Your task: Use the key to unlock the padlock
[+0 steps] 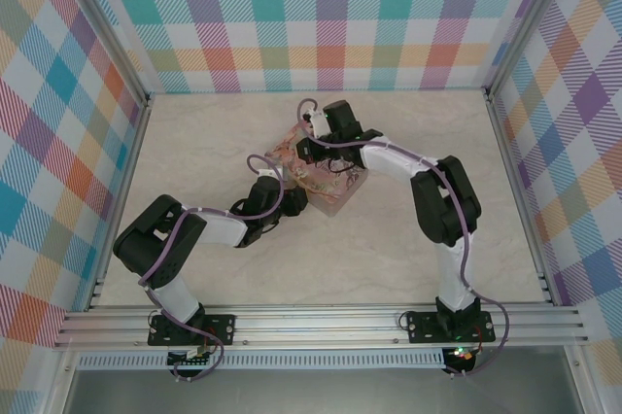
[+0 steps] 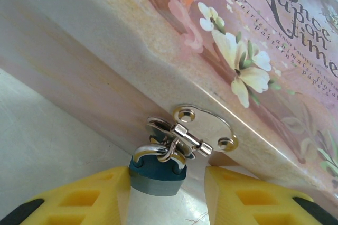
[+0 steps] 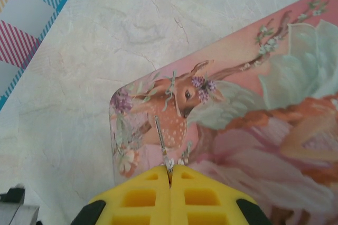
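Note:
The pink illustrated tin (image 1: pixel 326 176) stands mid-table. From its silvery hasp (image 2: pixel 203 130) hangs the tiny blue-teal padlock (image 2: pixel 157 175), shackle closed through the loop. My left gripper (image 2: pixel 168 196) is open, its yellow fingers (image 2: pixel 79 198) either side of the padlock; the left finger touches the lock body, the right one stands apart. Above the tin's lid (image 3: pixel 253 109), my right gripper (image 3: pixel 170 175) is shut on the thin grey key (image 3: pixel 161 140), whose shaft sticks out forward over the deer picture. In the top view the right gripper (image 1: pixel 316 132) hovers over the tin's far corner.
The marble-look table (image 1: pixel 429 271) is fenced by checked walls and a metal rail (image 1: pixel 321 322) at the near edge. Both arms cross toward the tin in the middle.

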